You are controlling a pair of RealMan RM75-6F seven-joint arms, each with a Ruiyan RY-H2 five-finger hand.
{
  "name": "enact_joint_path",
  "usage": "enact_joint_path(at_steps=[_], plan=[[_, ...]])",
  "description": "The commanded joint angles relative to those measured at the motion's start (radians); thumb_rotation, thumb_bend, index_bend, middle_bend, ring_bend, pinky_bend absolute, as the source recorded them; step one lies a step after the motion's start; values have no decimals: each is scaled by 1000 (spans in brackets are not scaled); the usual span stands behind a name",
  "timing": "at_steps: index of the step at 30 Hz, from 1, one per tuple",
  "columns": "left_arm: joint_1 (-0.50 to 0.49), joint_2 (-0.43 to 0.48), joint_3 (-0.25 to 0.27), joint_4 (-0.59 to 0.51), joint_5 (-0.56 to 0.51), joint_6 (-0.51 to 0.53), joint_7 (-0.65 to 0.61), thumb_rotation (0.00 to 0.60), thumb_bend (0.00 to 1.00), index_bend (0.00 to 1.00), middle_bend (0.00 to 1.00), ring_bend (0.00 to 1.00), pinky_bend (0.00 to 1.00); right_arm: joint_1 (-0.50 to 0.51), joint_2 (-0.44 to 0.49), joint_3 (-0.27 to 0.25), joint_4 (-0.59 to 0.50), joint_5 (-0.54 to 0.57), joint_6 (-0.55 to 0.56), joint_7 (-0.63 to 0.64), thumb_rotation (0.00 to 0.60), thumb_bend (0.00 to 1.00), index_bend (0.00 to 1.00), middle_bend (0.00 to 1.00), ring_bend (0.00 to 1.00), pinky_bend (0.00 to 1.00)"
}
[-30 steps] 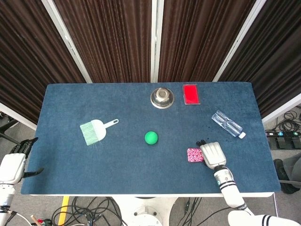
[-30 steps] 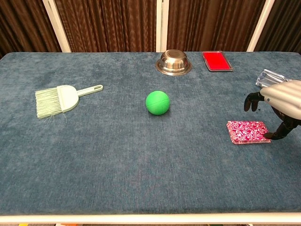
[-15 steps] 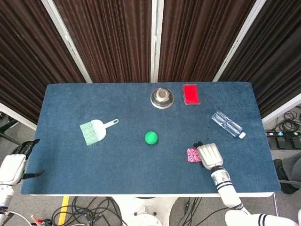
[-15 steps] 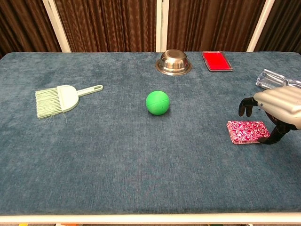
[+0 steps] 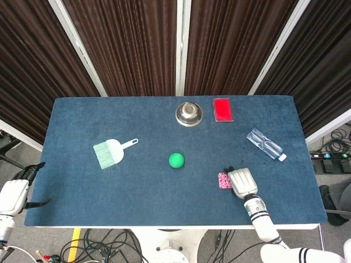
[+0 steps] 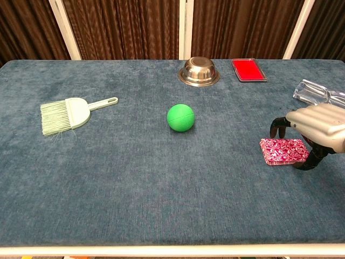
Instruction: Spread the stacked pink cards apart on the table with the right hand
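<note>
Your right hand [image 6: 315, 127] arched over pink card stack [image 6: 283, 150], fingers apart, gripping nothing. Risk: uneven press drags whole stack toward green ball [image 6: 180, 117], unspread.

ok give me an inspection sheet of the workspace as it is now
surface: blue cloth table
job's things: pink cards stacked, not yet spread
clutter: brush, green ball, steel bowl, red case, clear bottle
hands: right hand over the cards' right end, fingers curled down around it; left hand off the table's left edge, holding nothing
cables: on the floor below the front edge
surroundings: dark curtains behind
</note>
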Motion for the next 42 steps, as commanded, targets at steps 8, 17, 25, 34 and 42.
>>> enact_joint_path(at_steps=[8, 17, 25, 34, 42], plan=[[1, -15, -4, 19, -24, -20, -4, 600, 60, 89, 136, 98, 204, 12, -8, 3, 8, 14, 9, -8, 600, 107, 290, 317, 692, 712], [-3, -18, 0, 31, -14, -23, -18, 600, 61, 90, 136, 98, 204, 23, -19, -3, 13, 40, 7, -27, 600, 112, 294, 341, 692, 711], [-2, -21, -1, 36, -19, -26, -22, 600, 61, 89, 136, 98, 204, 28, -25, -7, 19, 42, 12, -25, 600, 115, 298, 354, 698, 711], [-2, -28, 1, 51, -18, -30, -31, 600, 61, 90, 136, 98, 204, 33, -33, -10, 28, 53, 17, -34, 600, 120, 349, 372, 698, 711], [0, -33, 1, 59, -19, -31, -38, 600, 61, 90, 136, 98, 204, 38, -39, -13, 33, 64, 22, -46, 600, 124, 364, 386, 698, 711]])
